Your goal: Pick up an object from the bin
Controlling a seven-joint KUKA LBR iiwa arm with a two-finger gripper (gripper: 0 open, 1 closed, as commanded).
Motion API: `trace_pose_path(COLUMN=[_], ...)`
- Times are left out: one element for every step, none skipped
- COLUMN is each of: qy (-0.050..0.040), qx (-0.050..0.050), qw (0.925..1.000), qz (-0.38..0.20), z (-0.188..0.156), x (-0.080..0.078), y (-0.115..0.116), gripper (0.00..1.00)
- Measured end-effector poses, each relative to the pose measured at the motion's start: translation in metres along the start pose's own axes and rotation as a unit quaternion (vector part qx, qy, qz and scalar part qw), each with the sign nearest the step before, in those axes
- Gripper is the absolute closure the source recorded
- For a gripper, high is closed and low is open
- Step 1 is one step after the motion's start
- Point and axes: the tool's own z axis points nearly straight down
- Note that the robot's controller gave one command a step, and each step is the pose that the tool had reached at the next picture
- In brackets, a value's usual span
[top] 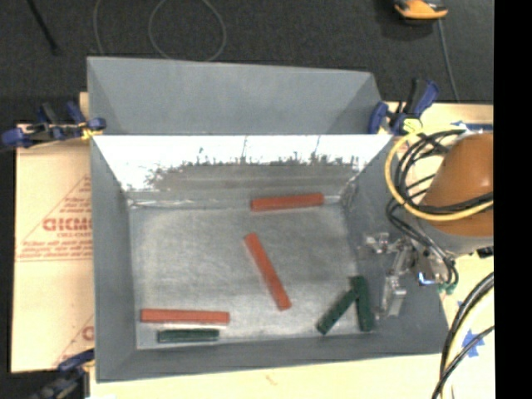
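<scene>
Pincer [392,293] is seen low at the bin's right wall, near the front right corner. Whether it is released or clenched cannot be told. No bar is seen raised off the floor.

Nearest things: two dark green bars just left of the pincer, touching at their upper ends in an inverted V. The steeper green bar [363,304] lies closest, the slanted green bar [337,314] just beyond it. These are judged the likely pick.

Risks, judged:
- The wall could be struck or scraped on descent, as the pincer is so close to it.
- Both green bars could be caught at once, or one knocked aside, because they touch.
- A bar gripped near its end could be tipped out.

Grey bin [224,106], other contents:
- diagonal red-brown bar [268,271], mid-floor, apart from all others
- red-brown bar [287,202] along the back edge
- front-left red-brown bar [184,316], with a front-left green bar [188,335] just in front of it, parallel
</scene>
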Motion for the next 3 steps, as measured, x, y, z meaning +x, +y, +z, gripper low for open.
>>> trace_pose_path(qy=[-0.0043, -0.0034, -0.0079], qx=[0.001, 0.002, 0.005], qw=[0.9597, 0.9590, 0.9569], qz=[-0.281, -0.283, -0.290], z=[0.088, 0.086, -0.065], x=[0.004, 0.004, -0.025], y=[-0.010, -0.011, -0.008], gripper=[0.00, 1.00, 1.00])
